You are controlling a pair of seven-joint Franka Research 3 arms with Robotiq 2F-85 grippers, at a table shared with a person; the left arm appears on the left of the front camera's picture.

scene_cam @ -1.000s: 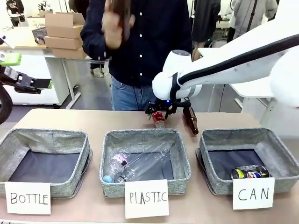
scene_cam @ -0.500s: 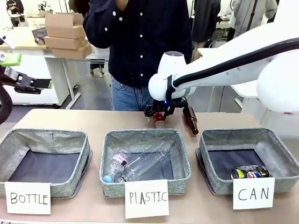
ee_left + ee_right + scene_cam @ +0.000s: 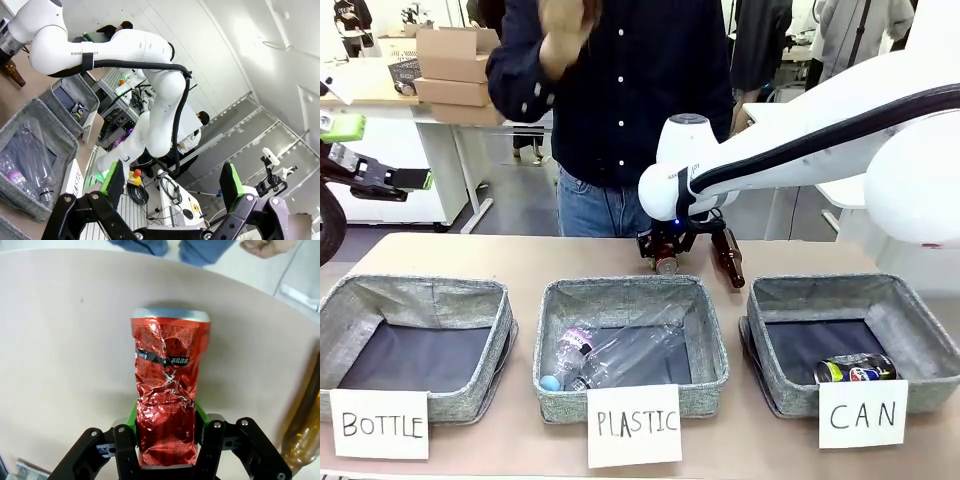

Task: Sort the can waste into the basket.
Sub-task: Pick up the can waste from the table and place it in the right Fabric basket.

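Note:
The red can (image 3: 168,400) lies crumpled on the tan table, and my right gripper (image 3: 166,427) is shut on its lower half, green pads pressing both sides. From the front the right gripper (image 3: 665,250) sits low over the red can (image 3: 666,264), just behind the middle basket. The dark can (image 3: 855,369) with blue and yellow print rests inside the grey basket (image 3: 920,335) signed "CAN" at the right. Off the table's left, my left gripper (image 3: 172,182) points away into the room, jaws wide apart and holding nothing.
A brown glass bottle (image 3: 728,258) lies right of the red can, close to my fingers. The "PLASTIC" basket (image 3: 710,335) holds clear bottles; the "BOTTLE" basket (image 3: 490,300) stands at left. A person (image 3: 620,90) stands at the far edge, one hand raised.
My right gripper has dropped onto the red can and shut on it, crushing its sides. The person's hand moved near their chest. The left arm stayed still.

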